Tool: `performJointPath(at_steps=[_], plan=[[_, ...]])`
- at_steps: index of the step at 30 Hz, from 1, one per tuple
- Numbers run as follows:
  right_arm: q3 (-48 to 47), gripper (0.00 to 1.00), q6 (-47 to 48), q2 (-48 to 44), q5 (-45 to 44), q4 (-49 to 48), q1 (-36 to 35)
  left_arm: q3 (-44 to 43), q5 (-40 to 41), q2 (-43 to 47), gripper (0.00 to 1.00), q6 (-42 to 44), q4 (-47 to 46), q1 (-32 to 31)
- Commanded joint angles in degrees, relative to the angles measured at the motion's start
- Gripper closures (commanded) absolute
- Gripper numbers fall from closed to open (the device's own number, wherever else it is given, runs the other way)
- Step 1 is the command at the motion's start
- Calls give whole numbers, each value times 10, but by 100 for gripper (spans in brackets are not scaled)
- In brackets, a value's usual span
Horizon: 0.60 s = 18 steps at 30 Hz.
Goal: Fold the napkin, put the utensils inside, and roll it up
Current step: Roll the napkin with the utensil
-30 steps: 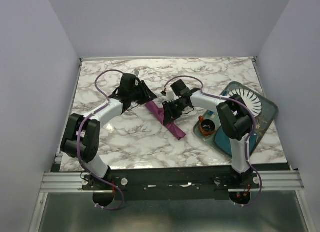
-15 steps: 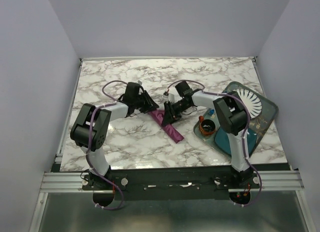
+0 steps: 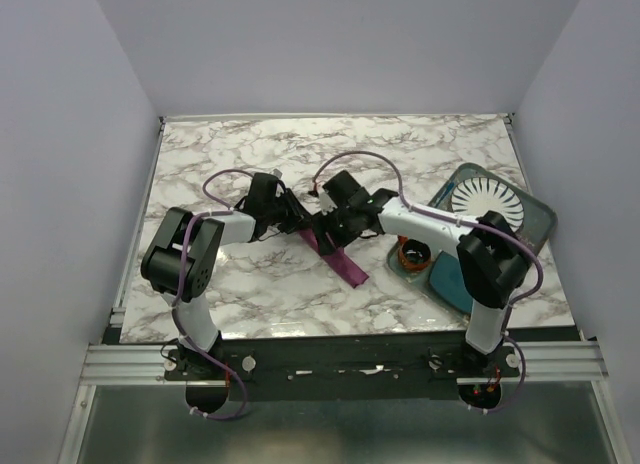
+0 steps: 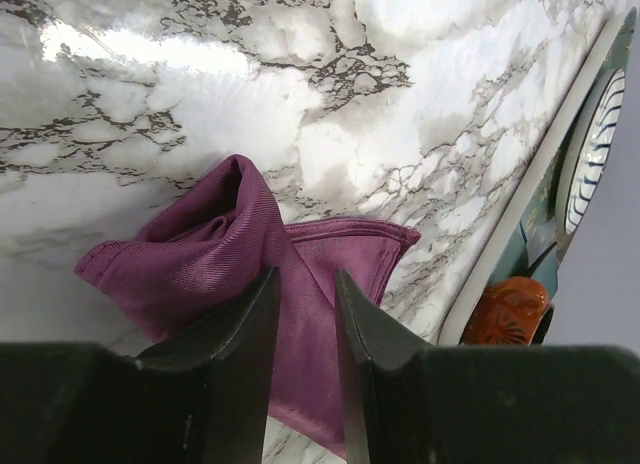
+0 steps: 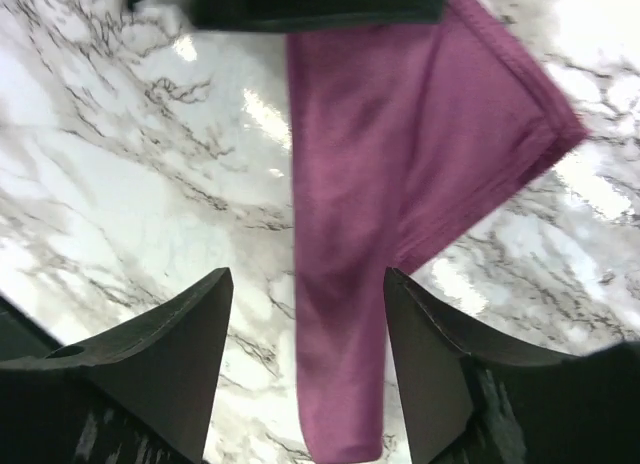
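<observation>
**Plum napkin (image 3: 345,265), folded strip, mid-roll**

Location: centre of the marble table (image 3: 230,144). Lies as a narrow strip running from 11 o'clock to 5 o'clock in the overhead view. Bunched and peaked at the 11 o'clock end, flat at the other.

Knife: not visible in any view. Possibly inside the fold, cannot tell.

Left gripper (image 3: 299,221): sits at the strip's 11 o'clock end. Fingers (image 4: 240,334) drawn nearly together, cloth showing in the slit between them. Whether pinched or merely behind, cannot tell.

Right gripper (image 3: 332,231): hangs low over the strip, just at 3 o'clock of the left one. Fingers (image 5: 170,354) spread wide either side of the cloth, holding nothing.

Surroundings: white plate (image 3: 482,198), orange-rimmed cup (image 3: 412,252) and teal mat (image 3: 455,279), all toward 3 o'clock, apart from the napkin.

Hazards, as judged:
- Collision between the two grippers, given the crowding at one end.
- Fold springing open if the bunched end gets tugged sideways.
- Loose, lopsided roll from the uneven peak.
- Knife sliding out of the free 5 o'clock end, if inside.
</observation>
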State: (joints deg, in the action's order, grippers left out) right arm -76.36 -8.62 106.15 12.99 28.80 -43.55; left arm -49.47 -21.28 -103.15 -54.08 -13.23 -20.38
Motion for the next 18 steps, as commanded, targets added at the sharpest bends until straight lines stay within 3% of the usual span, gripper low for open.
performJointPath(at_steps=[1,8,12,18], plan=[[-17,28,18,20,-257,22,-76,-5,-4,-12,63,4,12,-1],[-58,27,22,88,-322,23,-113,-12,-18,-19,63,-11,20,2],[-56,32,17,107,-329,16,-115,-17,-22,-13,63,-7,29,3],[-44,54,15,122,-325,0,-111,-26,-15,6,63,16,58,3]])
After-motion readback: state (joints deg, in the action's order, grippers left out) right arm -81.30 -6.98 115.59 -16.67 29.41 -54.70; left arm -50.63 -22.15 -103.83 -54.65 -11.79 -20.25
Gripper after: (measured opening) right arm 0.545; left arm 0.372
